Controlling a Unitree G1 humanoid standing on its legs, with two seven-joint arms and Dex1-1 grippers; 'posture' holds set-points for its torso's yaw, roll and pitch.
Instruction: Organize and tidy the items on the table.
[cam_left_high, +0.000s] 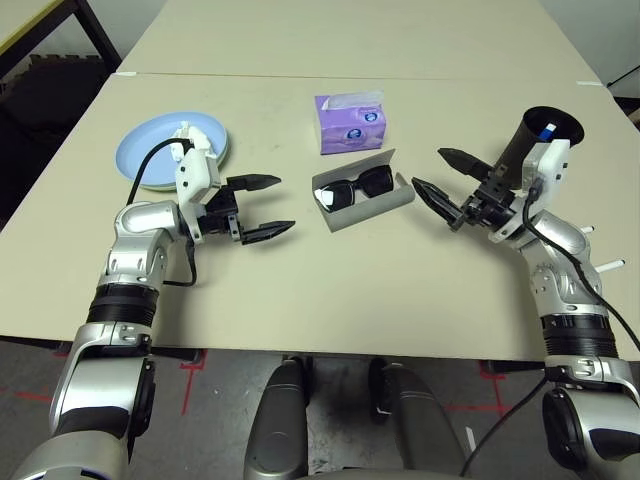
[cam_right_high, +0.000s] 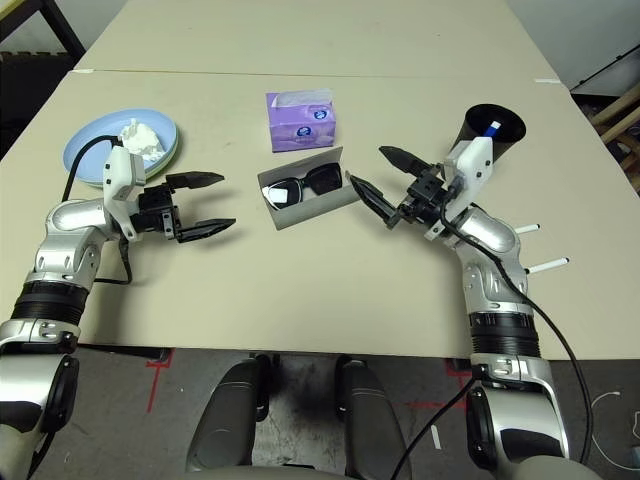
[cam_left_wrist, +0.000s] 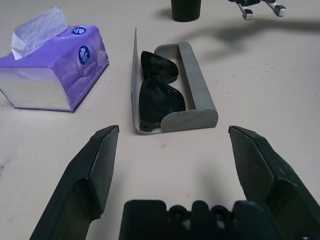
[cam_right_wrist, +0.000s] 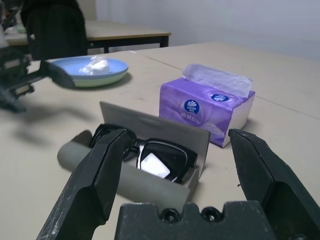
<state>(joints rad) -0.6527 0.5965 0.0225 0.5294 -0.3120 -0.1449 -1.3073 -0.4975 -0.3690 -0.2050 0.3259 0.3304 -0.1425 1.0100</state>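
Glasses case (cam_left_high: 375, 208), smooth grey, long and hinged open, lies between our spread, empty left gripper (cam_left_high: 262, 208) and right gripper (cam_left_high: 428, 177), its long axis slanting from near-left to far-right; glossy black sunglasses (cam_left_high: 356, 188) lie lengthwise inside.

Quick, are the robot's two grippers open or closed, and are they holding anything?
Left gripper: open, holding nothing.
Right gripper: open, holding nothing.
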